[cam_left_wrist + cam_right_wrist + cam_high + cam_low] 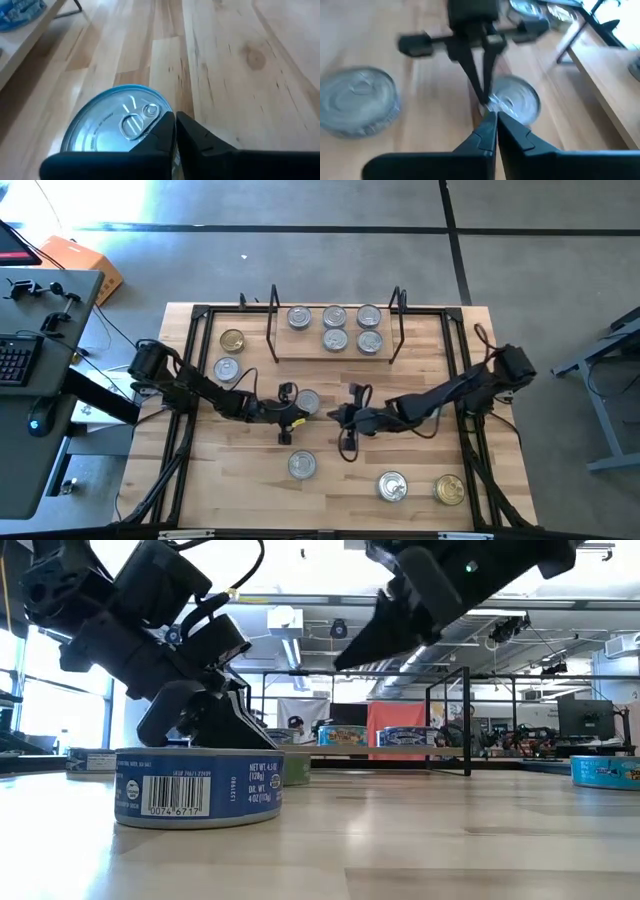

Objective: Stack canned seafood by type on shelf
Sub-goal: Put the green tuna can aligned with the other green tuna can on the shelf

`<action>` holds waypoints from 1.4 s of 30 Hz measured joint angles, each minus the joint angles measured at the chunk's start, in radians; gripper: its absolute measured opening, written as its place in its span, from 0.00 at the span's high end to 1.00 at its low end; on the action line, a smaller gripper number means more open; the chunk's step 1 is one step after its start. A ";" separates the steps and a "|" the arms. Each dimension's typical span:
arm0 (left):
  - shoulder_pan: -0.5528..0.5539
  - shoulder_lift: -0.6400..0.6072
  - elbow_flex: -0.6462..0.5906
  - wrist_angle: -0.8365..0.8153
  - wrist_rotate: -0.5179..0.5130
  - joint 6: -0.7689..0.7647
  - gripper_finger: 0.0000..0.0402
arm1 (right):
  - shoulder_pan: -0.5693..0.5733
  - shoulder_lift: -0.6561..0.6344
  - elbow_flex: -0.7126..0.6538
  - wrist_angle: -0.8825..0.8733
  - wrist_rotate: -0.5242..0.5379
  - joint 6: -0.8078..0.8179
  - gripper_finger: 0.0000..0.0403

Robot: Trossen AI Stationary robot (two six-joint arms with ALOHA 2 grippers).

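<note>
A silver-lidded tin (308,402) stands on its base mid-table. My left gripper (292,416) is shut, its tips at the tin's lid (120,132); the right wrist view shows its fingers (477,75) coming down onto that tin (517,102). My right gripper (338,416) hangs shut and holding nothing just right of the tin, raised off the table (345,658). The shelf (310,354), a light plank between black wire uprights at the far centre, carries several silver-lidded tins (335,328) on their bases. My left gripper sets its shut fingertips (481,97) on the tin's silver lid near the rim, beside the pull tab (145,117). The fingers slant down from the table's left side. The tin stands flat on the table, lid up.
Loose tins stand around: a gold one (232,340) and a silver one (227,368) at the far left, a blue-labelled one (301,465) (198,790) near the front, and a silver (392,486) and a gold (450,490) at the front right. A black frame (190,380) borders the table.
</note>
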 joint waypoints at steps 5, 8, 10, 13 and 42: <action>-0.004 -0.003 0.000 0.071 0.007 0.013 1.00 | -0.030 -0.004 0.000 -0.088 -0.028 -0.007 0.83; -0.005 -0.003 0.000 0.090 0.024 0.021 1.00 | -0.053 0.032 0.000 -0.097 -0.059 -0.051 0.68; -0.008 -0.003 0.000 0.100 0.025 0.022 1.00 | -0.066 0.053 -0.001 -0.099 -0.086 -0.120 0.58; -0.011 -0.003 0.000 0.119 0.032 0.031 1.00 | -0.086 0.087 -0.001 -0.087 -0.132 -0.294 0.44; -0.031 -0.008 0.002 0.240 -0.129 0.283 0.88 | -0.143 0.249 0.018 0.155 -0.033 -0.306 0.70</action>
